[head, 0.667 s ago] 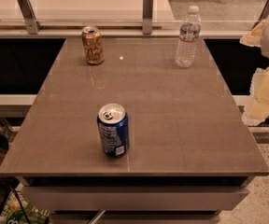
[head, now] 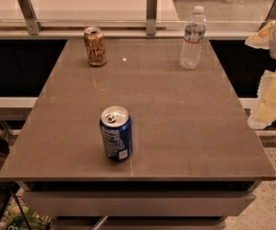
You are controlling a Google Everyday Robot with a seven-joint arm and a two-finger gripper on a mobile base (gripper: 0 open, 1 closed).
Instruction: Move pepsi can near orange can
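Note:
The pepsi can [head: 116, 133] is blue with a silver top and stands upright on the grey table [head: 186, 119], near the front and left of centre. The orange can [head: 95, 46] is orange-gold and stands upright at the table's far left. My gripper [head: 271, 97] shows as pale yellow-white parts at the right edge of the view. It is beyond the table's right side, far from both cans, and holds nothing that I can see.
A clear water bottle [head: 193, 37] with a white cap stands at the table's far right. A low glass barrier with metal posts [head: 151, 12] runs behind the table. Dark openings lie on both sides, and there is floor clutter at the lower left [head: 4, 210].

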